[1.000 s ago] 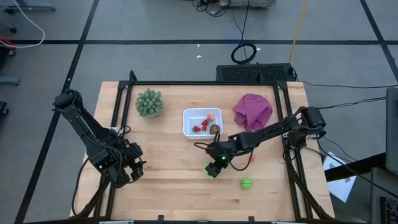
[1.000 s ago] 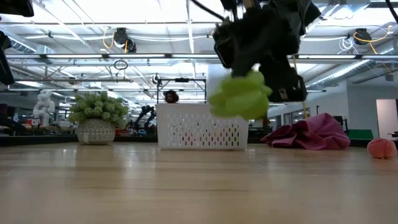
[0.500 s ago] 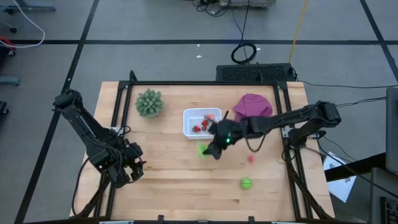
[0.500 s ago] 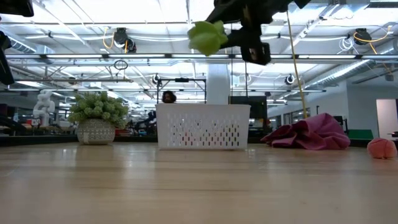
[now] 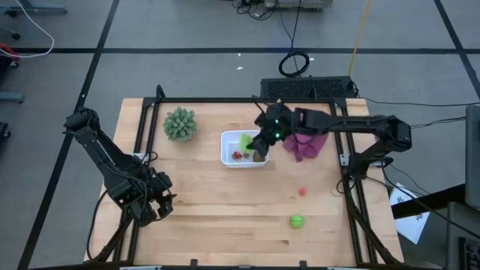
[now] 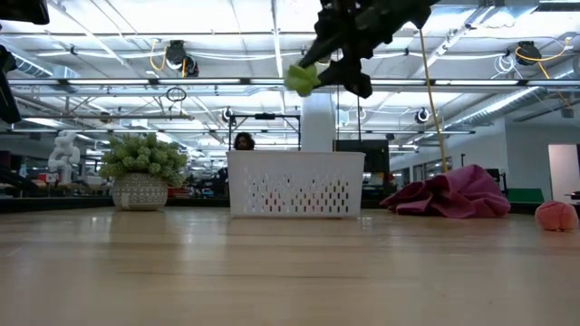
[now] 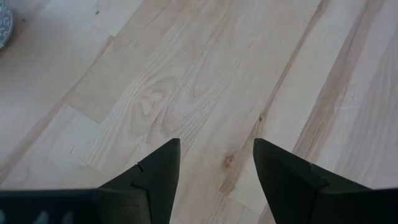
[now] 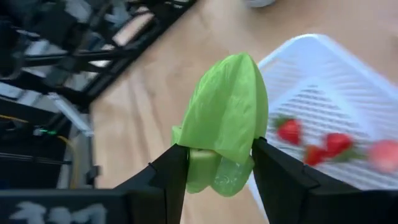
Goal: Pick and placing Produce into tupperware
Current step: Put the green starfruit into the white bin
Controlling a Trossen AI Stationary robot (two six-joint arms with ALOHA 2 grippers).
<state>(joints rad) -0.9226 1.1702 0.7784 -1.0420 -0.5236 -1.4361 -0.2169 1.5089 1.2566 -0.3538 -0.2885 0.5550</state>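
The right claw [image 5: 259,142] pinches a green leafy piece [image 8: 227,121] above the white tupperware [image 5: 228,155] mid-frame. The left claw [image 5: 154,202], lower left, hangs spread and empty over the tabletop [image 5: 210,217].

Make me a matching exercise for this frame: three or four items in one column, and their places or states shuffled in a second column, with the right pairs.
Items:
1. green leafy piece
2. green ball
3. purple cloth
4. left gripper

Places or states:
A. lying on the table near its front edge
B. bunched beside the white basket
C. held in the right gripper above the basket
D. open over bare wood

Pairs: 1-C, 2-A, 3-B, 4-D
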